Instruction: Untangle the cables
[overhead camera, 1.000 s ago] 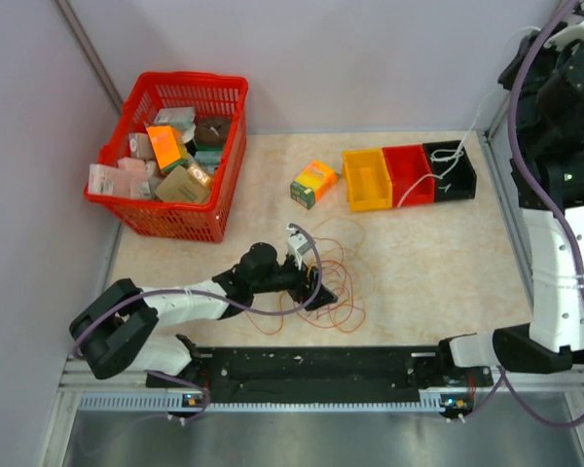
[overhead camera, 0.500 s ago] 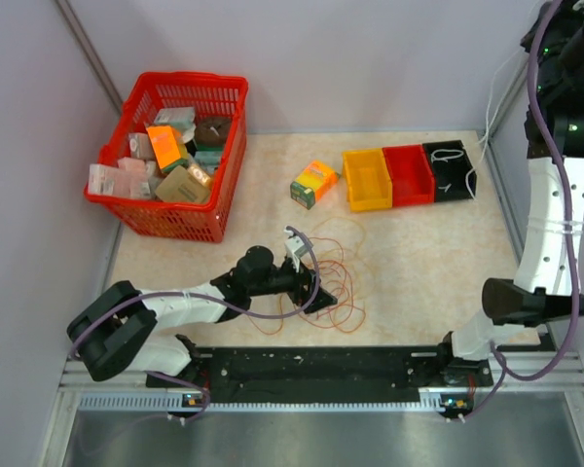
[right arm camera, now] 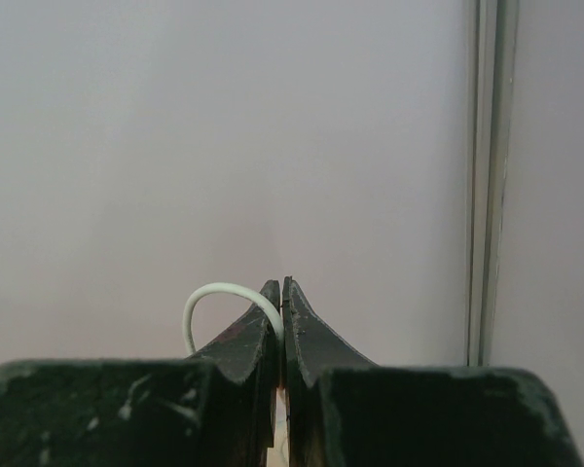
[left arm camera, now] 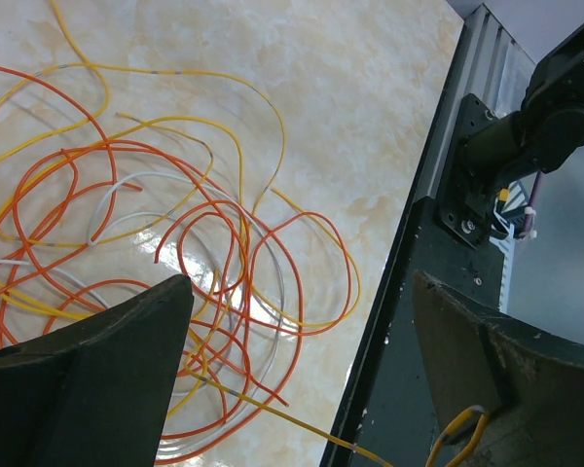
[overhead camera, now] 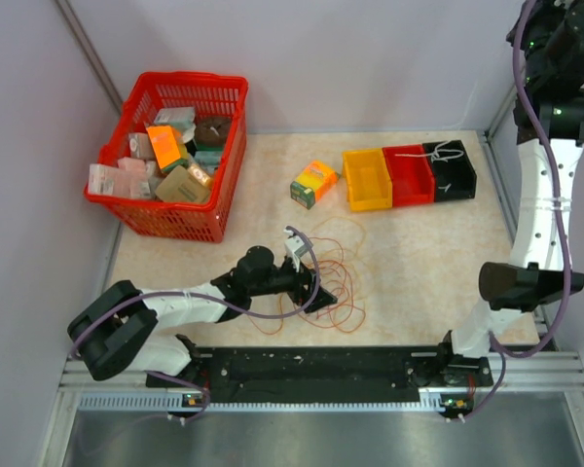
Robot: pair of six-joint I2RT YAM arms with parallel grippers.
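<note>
Your left gripper [left arm camera: 300, 292] low over cables [left arm camera: 175, 224] — fingers spread wide, grasping nothing. Cables lie on desk [left arm camera: 350, 88] in loose tangled loops: orange-red, yellow, white, front of centre. Your right gripper [right arm camera: 282, 292] raised high at far right, fingers clenched on white cable [right arm camera: 214, 290] — short loop arcs out beside tips. White strand also lies across black bin [overhead camera: 451, 173].
</note>
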